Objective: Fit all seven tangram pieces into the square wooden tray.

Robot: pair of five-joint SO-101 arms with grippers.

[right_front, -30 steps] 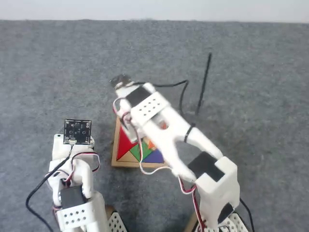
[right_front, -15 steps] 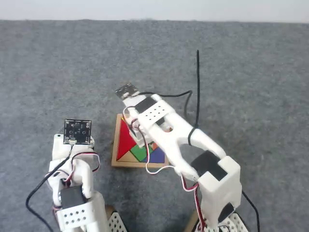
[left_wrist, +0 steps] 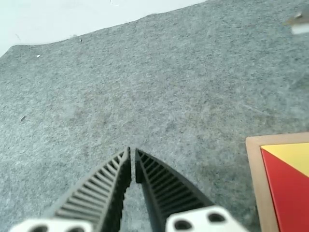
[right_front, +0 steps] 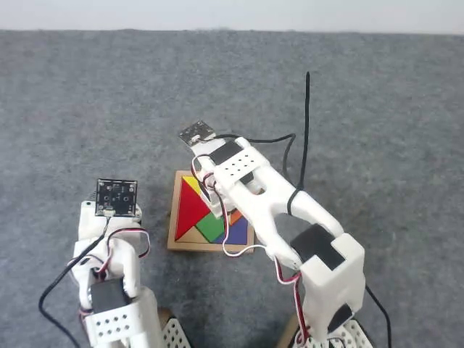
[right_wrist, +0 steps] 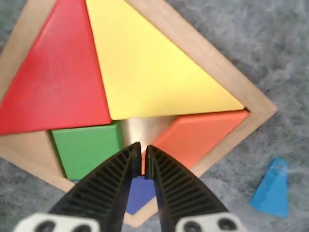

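High view: the wooden tray [right_front: 172, 217] sat at frame centre, mostly filled; the right arm [right_front: 254, 196] still reached over it from lower right, hiding most of the yellow triangle [right_front: 191, 182].
Left wrist view: the left gripper [left_wrist: 133, 157] was clenched, empty, over felt [left_wrist: 145, 72] near the tray.
Right wrist view: the right gripper [right_wrist: 142, 150] was clenched, empty, above a bare gap; a blue triangle [right_wrist: 273, 188] lay outside, unplaced.

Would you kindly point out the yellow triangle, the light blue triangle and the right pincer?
yellow triangle [right_wrist: 154, 72], right wrist view, its middle.
light blue triangle [right_wrist: 273, 189], right wrist view, its middle.
right pincer [right_wrist: 143, 146], right wrist view, between its fingertips.
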